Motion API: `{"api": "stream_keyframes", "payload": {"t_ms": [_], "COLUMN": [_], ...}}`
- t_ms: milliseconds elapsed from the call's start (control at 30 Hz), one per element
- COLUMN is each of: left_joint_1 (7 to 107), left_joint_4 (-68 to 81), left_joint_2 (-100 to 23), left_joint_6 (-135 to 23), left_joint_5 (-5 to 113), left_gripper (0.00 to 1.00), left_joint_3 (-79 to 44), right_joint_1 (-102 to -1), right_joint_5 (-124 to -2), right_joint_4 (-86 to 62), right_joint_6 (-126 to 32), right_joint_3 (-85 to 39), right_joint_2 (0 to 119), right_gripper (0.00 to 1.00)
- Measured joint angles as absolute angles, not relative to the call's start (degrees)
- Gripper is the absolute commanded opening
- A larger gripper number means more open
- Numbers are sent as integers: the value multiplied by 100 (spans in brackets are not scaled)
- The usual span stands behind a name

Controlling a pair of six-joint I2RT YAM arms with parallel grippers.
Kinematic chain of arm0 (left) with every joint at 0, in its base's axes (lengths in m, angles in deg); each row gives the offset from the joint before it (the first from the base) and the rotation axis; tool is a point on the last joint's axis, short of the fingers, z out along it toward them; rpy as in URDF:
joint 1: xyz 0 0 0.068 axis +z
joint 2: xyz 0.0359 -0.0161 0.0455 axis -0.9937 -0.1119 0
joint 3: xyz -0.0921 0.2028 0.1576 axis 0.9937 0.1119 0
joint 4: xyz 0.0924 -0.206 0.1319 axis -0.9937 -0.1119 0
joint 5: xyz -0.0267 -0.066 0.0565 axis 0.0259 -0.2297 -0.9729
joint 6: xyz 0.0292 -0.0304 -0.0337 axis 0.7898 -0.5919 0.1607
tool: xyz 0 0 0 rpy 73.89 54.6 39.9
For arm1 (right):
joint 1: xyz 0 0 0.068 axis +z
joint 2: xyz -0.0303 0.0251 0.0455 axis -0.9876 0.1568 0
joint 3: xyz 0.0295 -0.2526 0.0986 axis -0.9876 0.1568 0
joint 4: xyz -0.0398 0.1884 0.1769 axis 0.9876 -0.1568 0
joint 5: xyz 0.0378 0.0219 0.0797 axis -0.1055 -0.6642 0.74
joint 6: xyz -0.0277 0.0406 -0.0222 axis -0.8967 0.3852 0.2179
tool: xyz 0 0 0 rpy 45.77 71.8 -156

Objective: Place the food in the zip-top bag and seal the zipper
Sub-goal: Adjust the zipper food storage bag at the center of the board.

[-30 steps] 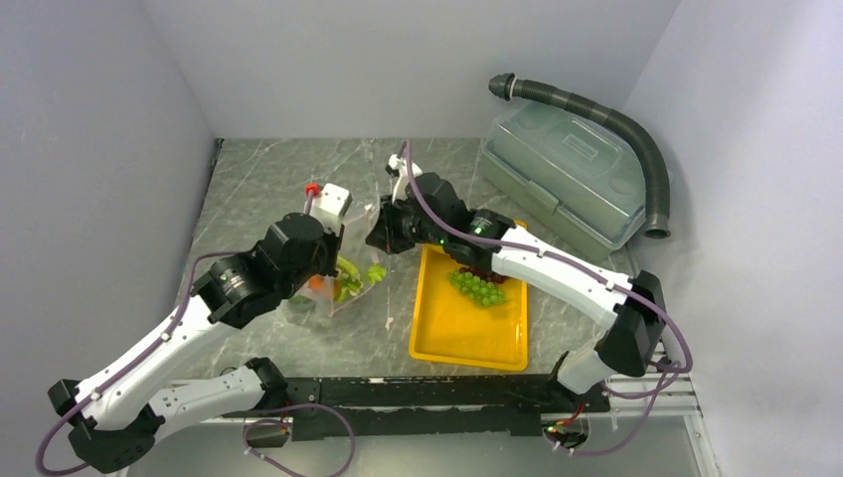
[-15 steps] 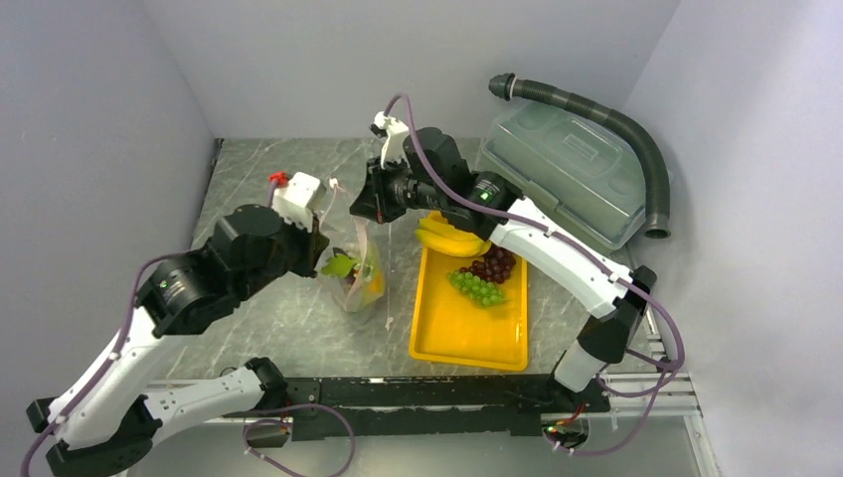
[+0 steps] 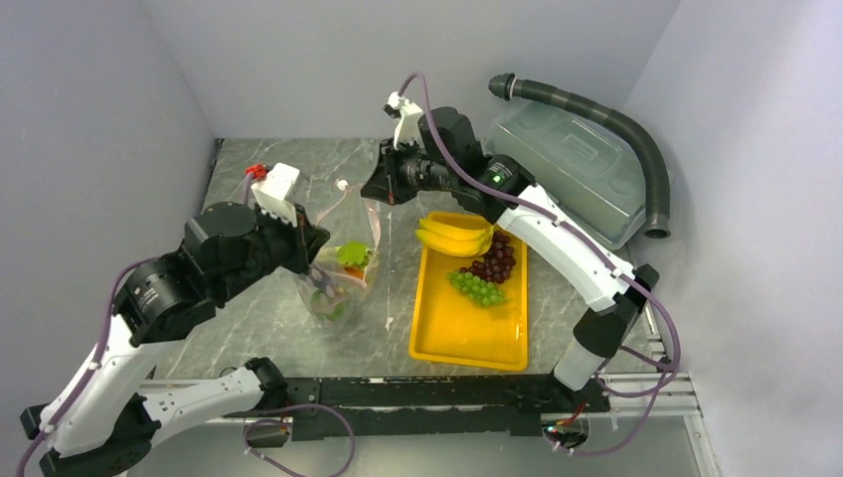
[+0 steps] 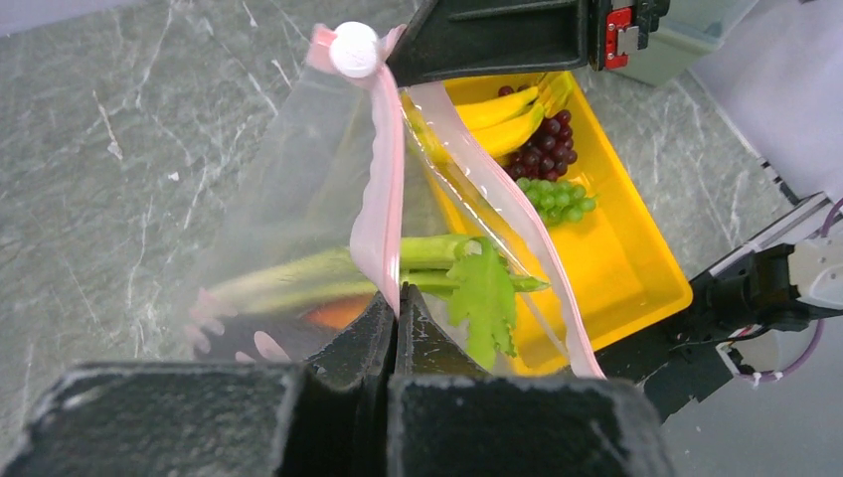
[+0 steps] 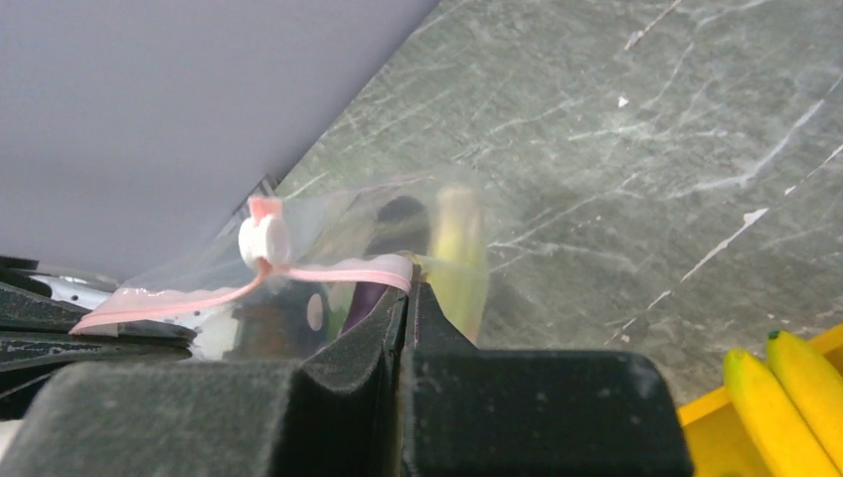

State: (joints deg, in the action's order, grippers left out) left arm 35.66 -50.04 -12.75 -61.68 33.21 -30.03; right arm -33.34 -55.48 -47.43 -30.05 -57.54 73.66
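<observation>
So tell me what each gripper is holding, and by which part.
Both hold the zip-top bag by its zipper. The left gripper and the right gripper each pinch the pink strip at a different spot along the mouth.

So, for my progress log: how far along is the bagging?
Done: green leafy stalks and an orange piece sit inside the zip-top bag. In hand: left gripper and right gripper are each shut on the pink zipper strip, mouth open. Left: bananas, dark red grapes and green grapes lie on the yellow tray; then sealing.
</observation>
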Motion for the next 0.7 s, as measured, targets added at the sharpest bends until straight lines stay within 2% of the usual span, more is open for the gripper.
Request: {"api": "stream_keyframes", "payload": {"t_ms": [300,700], "left_joint_1": [3566,3566], "left_joint_4": [-5078,-4949], "left_joint_2": [-1373,-1397], "left_joint_6": [-6251,-6277], "left_joint_5": [3341,3151], "left_gripper": [0,0], "left_joint_3": [-2904,-2480], "right_joint_1": [-2954,-3028], "right_joint_5": [-5509,-5616], "right_joint_4": [-4881,-4813], "right_joint_6": [-3193,-3317], "right_joint_3": [-5809,-5225], "right_joint_2": [7481,7435], "right_gripper": [0,0]}}
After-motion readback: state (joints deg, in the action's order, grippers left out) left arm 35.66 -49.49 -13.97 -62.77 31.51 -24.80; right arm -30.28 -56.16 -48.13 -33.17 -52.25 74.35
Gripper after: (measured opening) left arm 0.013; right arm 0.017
